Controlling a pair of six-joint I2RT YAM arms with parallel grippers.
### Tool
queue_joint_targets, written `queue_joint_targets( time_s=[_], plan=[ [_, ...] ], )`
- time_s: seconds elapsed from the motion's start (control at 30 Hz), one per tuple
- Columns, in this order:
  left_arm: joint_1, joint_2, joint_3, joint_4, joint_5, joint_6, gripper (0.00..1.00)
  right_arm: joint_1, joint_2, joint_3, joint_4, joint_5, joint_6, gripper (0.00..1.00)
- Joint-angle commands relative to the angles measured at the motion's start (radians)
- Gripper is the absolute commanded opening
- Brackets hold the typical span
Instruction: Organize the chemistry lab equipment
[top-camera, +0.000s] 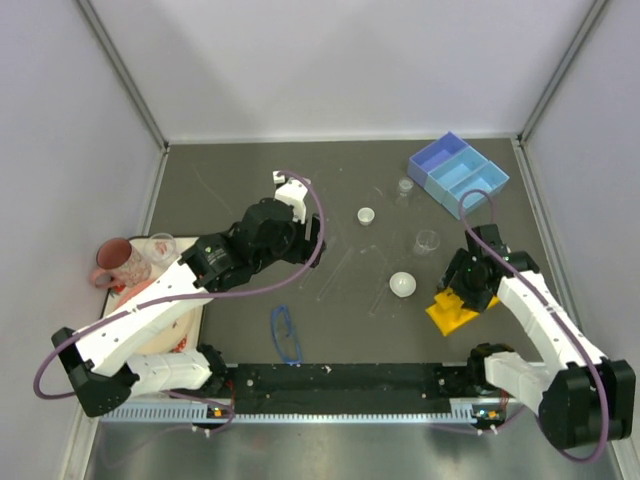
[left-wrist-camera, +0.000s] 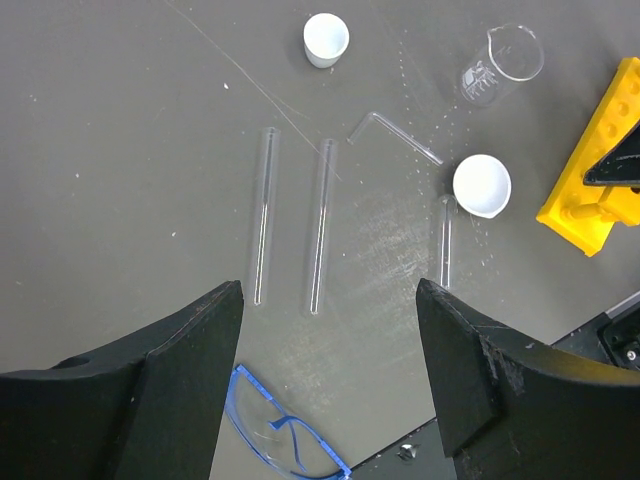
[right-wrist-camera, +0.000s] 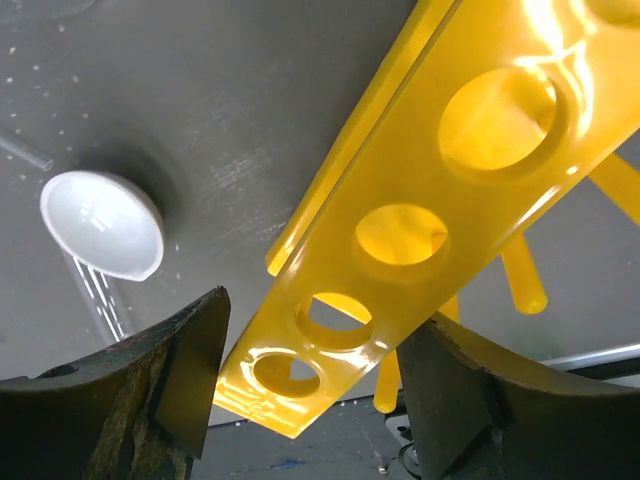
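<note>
The tabletop (top-camera: 230, 170) was seen strewn with lab equipment, and every place here was reckoned from the yellow tube rack (top-camera: 452, 312). The light-blue tray (top-camera: 458, 172) was set well beyond the rack, with nothing seen in its compartments. The right end effector (right-wrist-camera: 325, 320) was held astride one end of the rack, its jaws wide; whether they pressed on the holed plate could not be told. The left end effector (left-wrist-camera: 330, 295) was hung open and empty, well to the left of the rack. The blue-framed goggles (top-camera: 286, 333) were laid well to the rack's left. A small beaker (top-camera: 427, 242) was stood just beyond the rack and a second beaker (top-camera: 405, 187) farther beyond it. One white dish (top-camera: 402, 285) was placed just left of the rack, another dish (top-camera: 366, 215) farther off. The clear tubes (left-wrist-camera: 320, 225) were laid flat between the rack and the goggles.

The step in hand was judged to be the taking of the rack. It would be done well if the jaws were centred across the plate's narrow width, closed on its long edges rather than its pegs, and the rack kept level and clear of the nearby dish
</note>
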Motion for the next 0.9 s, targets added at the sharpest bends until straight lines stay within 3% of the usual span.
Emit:
queue_joint_targets(
  time_s=[0.0, 0.13, 0.4, 0.87],
  plan=[
    [0.004, -0.006, -0.003, 0.043, -0.01, 0.019, 0.75, 0.008, 0.047, 0.075, 0.053, 0.077, 0.001, 0.66],
    [0.012, 0.0, -0.008, 0.039, -0.016, 0.022, 0.76, 0.001, 0.104, 0.112, 0.073, 0.097, -0.023, 0.61],
    [0.027, 0.008, -0.008, 0.036, -0.016, 0.03, 0.76, -0.028, 0.159, 0.159, 0.102, 0.117, -0.081, 0.36],
    [0.033, 0.011, 0.001, 0.025, -0.016, 0.039, 0.75, -0.256, 0.28, 0.234, 0.188, 0.065, -0.117, 0.35]
  ],
)
